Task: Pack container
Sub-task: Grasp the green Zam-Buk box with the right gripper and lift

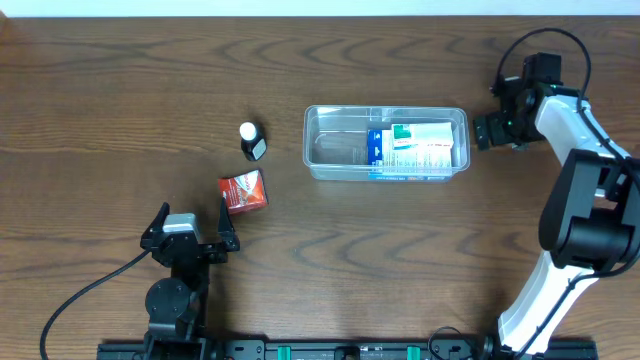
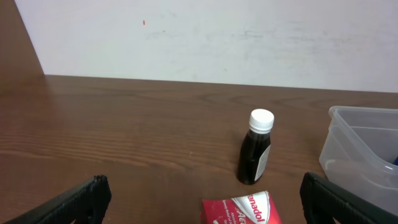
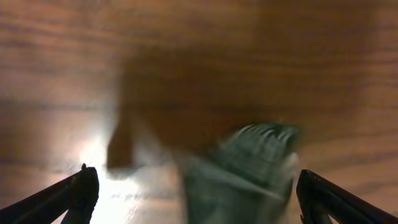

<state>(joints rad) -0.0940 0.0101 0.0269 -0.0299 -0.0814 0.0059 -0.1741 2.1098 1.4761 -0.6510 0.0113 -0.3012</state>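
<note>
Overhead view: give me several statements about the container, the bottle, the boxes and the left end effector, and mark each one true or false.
1. The clear plastic rectangular container holds a white, blue and green box. True.
2. The small dark bottle with a white cap is inside the container. False: it stands on the brown wooden table, to the left of the container.
3. The red cardboard box lies on the table, outside the container. True.
4. The left end effector is shut on the red cardboard box. False: it is open and holds nothing.
</note>
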